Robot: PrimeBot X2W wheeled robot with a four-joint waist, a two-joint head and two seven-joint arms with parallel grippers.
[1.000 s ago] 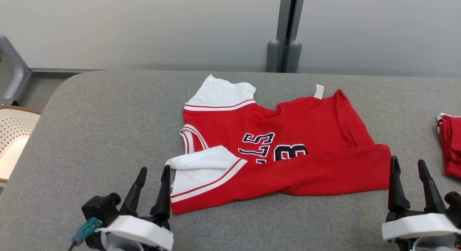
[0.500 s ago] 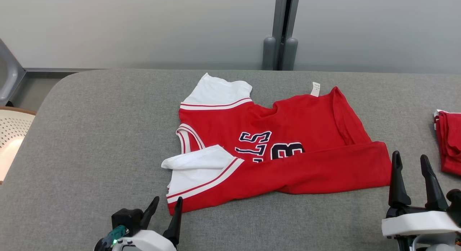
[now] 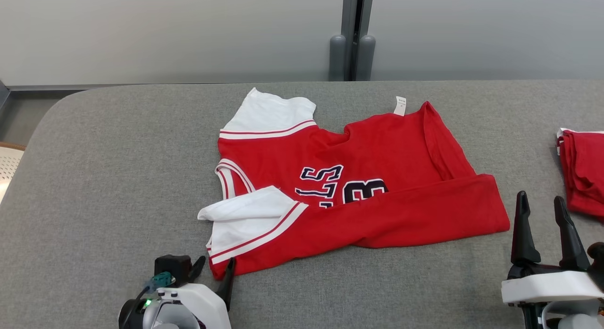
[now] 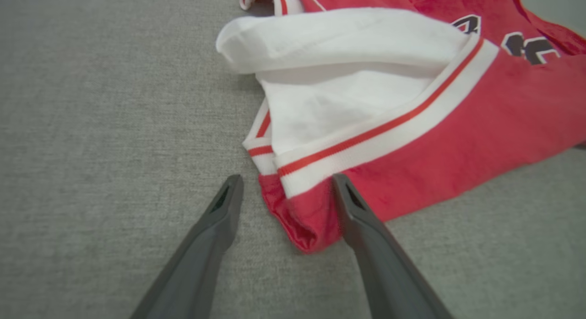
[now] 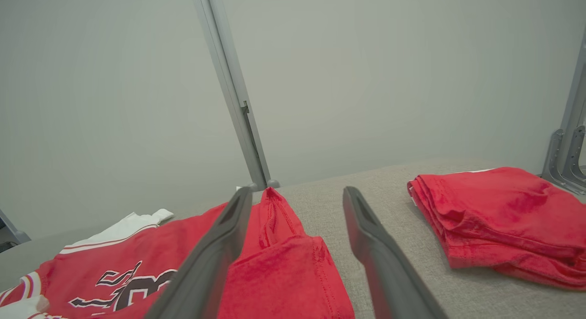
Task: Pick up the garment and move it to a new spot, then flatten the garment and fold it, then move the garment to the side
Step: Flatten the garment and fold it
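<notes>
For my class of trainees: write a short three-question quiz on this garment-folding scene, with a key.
1. True or false: the left claw is shut on the jersey.
2. Where does the folded red pile lie? A) on the jersey B) on the table, to the right, apart from the jersey C) under the jersey
3. Fill in: the jersey's sleeves are ___.
Key: 1 false, it is open, fingers either side of the jersey's near corner; 2 B; 3 white.

A red jersey (image 3: 377, 187) with white sleeves and dark lettering lies partly folded, near edge turned over, on the grey worktop (image 3: 118, 178).
</notes>
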